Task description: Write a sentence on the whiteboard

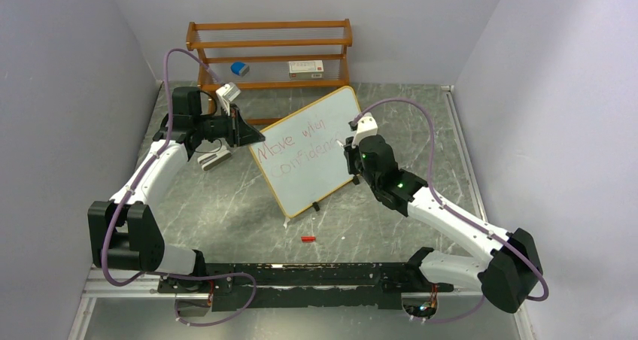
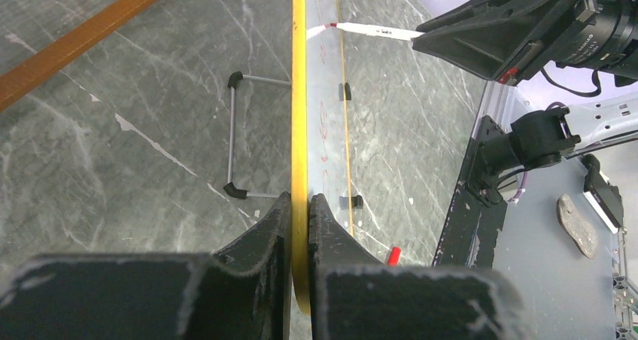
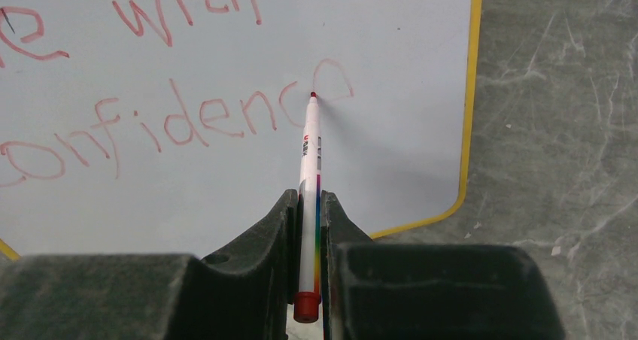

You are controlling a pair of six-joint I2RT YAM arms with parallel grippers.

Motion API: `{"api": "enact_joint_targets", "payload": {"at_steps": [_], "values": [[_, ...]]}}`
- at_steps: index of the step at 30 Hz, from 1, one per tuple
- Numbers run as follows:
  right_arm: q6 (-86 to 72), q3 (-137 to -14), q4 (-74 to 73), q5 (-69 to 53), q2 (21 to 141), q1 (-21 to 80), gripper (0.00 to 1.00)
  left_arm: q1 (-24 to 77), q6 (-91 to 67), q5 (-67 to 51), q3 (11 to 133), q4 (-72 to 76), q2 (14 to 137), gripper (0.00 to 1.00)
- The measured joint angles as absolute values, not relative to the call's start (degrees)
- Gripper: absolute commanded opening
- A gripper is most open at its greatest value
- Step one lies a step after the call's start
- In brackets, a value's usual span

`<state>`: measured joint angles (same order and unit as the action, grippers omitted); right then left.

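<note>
The whiteboard (image 1: 308, 156) stands tilted on the table's middle, with a yellow frame and red writing "Move with Confidenc" plus a partly drawn last letter. My left gripper (image 1: 252, 135) is shut on the board's left edge; the left wrist view shows the yellow frame (image 2: 299, 114) clamped between my fingers (image 2: 299, 208). My right gripper (image 1: 350, 146) is shut on a white marker (image 3: 308, 182) with a rainbow stripe and red end. The marker's red tip touches the board (image 3: 226, 189) at the last letter. It shows in the left wrist view too (image 2: 372, 31).
A brown slatted shelf rack (image 1: 271, 50) stands at the back with a blue object (image 1: 239, 68) and a white box (image 1: 305, 68). A red marker cap (image 1: 307, 239) lies on the table before the board. A grey block (image 1: 214, 159) lies beside my left arm.
</note>
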<state>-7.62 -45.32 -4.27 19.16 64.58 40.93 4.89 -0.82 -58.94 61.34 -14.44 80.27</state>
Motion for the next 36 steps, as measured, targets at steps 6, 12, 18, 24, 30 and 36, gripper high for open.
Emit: {"api": "enact_joint_targets", "payload": {"at_steps": [6, 12, 18, 24, 30, 36], "values": [[-7.94, -45.32, -6.07, 19.00, 64.42, 40.95, 0.00, 4.89, -0.82, -58.92, 61.34, -14.46, 80.27, 0.05], [-8.14, -45.23, -7.25, 19.55, 64.42, 40.95, 0.00, 4.89, -0.82, -58.87, 61.34, -14.46, 80.27, 0.05], [-8.19, -44.64, -8.27, 21.50, 64.38, 40.97, 0.00, 4.89, -0.82, -58.85, 61.34, -14.46, 80.27, 0.05], [-8.16, -44.34, -8.47, 23.51, 64.40, 40.97, 0.00, 4.89, -0.82, -58.87, 61.34, -14.46, 80.27, 0.05], [-8.14, -44.34, -7.55, 25.10, 64.49, 40.97, 0.00, 4.89, -0.82, -58.96, 61.34, -14.46, 80.27, 0.05], [-8.14, -44.34, -6.70, 25.52, 64.69, 40.97, 0.00, 4.89, -0.82, -58.94, 61.34, -14.46, 80.27, 0.05]]}}
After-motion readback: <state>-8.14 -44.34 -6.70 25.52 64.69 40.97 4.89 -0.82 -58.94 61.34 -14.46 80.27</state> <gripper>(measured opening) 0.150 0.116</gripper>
